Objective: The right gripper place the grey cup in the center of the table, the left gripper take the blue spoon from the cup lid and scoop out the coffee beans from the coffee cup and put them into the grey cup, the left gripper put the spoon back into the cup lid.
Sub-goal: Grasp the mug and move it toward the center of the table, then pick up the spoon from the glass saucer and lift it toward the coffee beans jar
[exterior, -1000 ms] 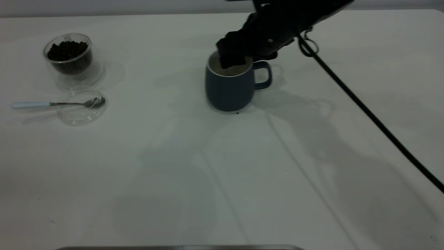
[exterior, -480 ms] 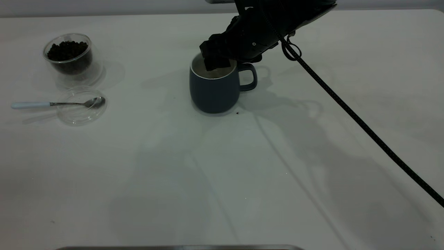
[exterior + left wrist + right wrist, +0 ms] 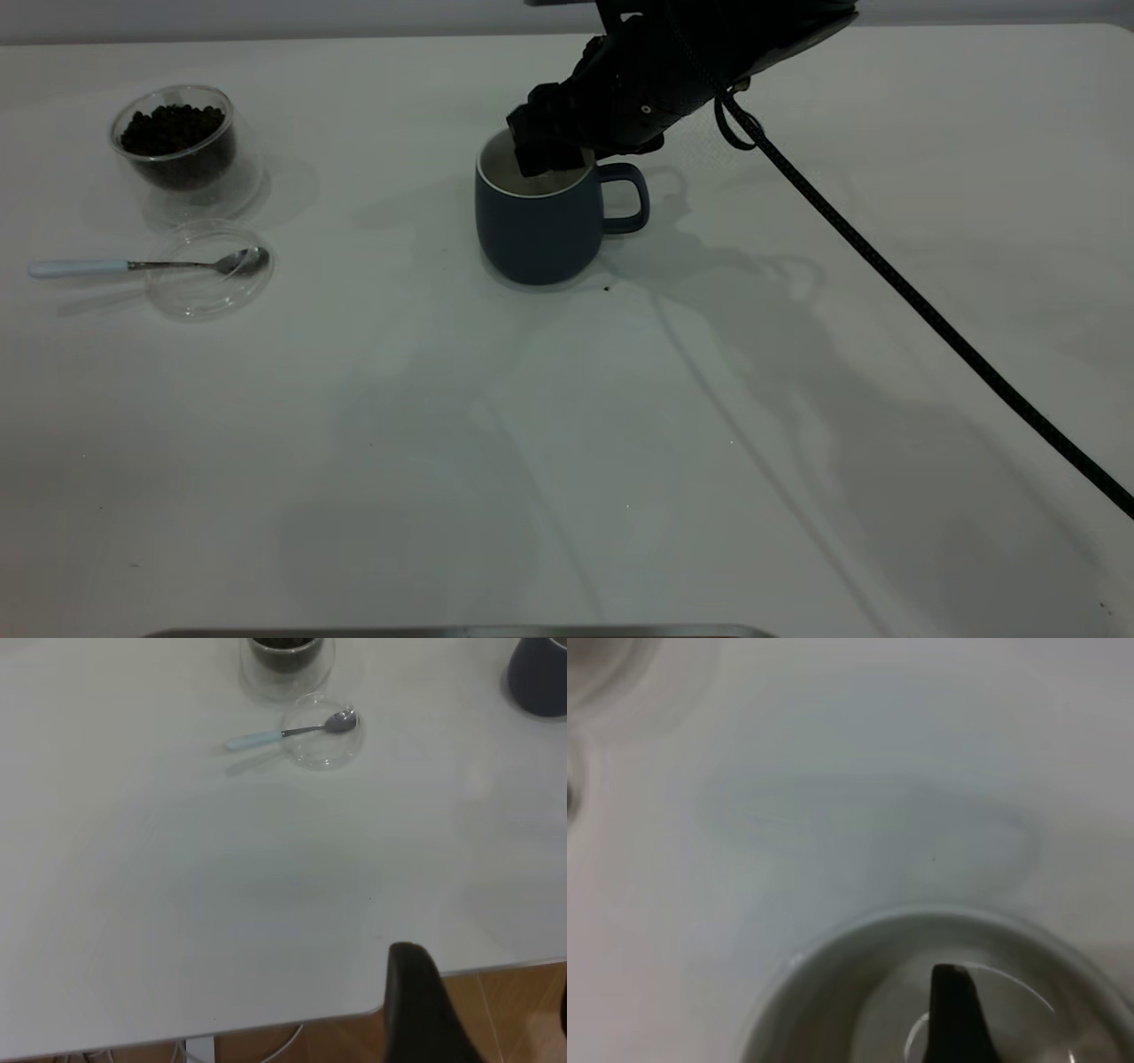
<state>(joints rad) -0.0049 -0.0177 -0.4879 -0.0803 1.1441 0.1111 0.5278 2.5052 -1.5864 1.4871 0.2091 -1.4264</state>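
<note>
Clearly the right gripper [image 3: 547, 155] was open at the grey cup's rim, one finger [image 3: 954, 1014] inside, the cup directly beneath it on the table [image 3: 567, 425]. Moving away before lifting the finger out could tip the cup.

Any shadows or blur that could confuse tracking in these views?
Exterior view: the right gripper and its cable cast soft, doubled shadows across the table. Right wrist view: the grey cup fills the lower frame, out of focus. Left wrist view: evenly lit, no glare.
</note>
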